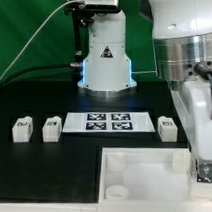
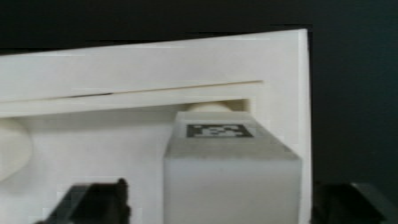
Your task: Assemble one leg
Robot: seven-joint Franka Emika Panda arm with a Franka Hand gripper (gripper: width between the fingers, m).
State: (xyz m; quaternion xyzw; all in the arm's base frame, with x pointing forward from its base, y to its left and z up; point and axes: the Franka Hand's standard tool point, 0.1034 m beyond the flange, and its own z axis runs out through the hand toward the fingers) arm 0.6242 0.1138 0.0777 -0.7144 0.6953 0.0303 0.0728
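Gripper (image 2: 228, 203) released, fingers (image 2: 93, 205) spread clear either side of the leg (image 2: 228, 160), leg standing upright on the square top (image 2: 107, 75), other legs (image 1: 51, 128) flanking the marker board (image 1: 98, 122), well apart

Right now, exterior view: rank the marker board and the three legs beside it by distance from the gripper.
From the gripper:
1. near leg, exterior view's right of the board
2. marker board, centre
3. middle leg, just left of the board
4. far leg, farthest to the exterior view's left
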